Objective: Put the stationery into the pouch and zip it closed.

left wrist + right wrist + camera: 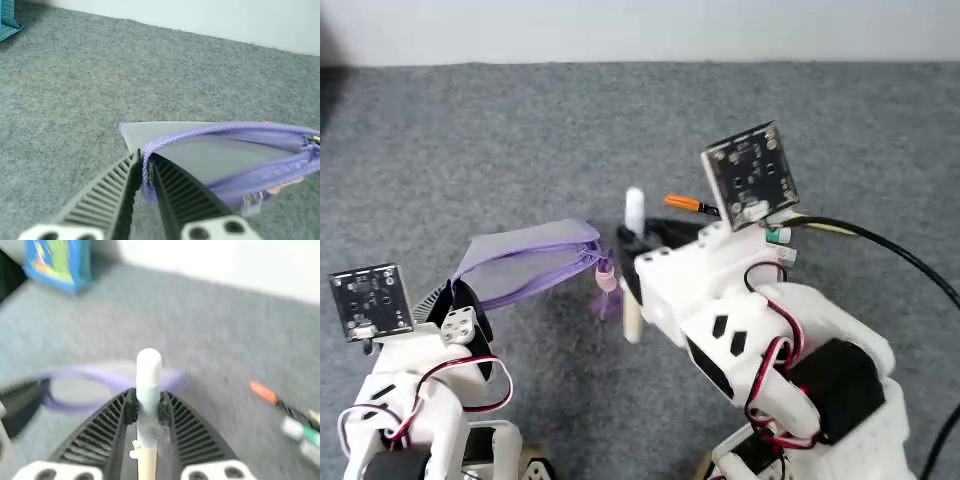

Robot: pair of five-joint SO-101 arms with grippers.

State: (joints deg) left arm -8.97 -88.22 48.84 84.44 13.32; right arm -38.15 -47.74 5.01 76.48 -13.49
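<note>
Watch it: the white pen (148,371), clamped mid-length in the right gripper (148,401), could snag the pouch (525,262) at its narrow mouth and tug it free of the left gripper (145,161), which is pinched on just one end. The pen sits just beside the pouch's far zipper end.

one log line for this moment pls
left gripper shut on pouch end | pouch open | right gripper shut on white pen near pouch | orange marker on table
</note>
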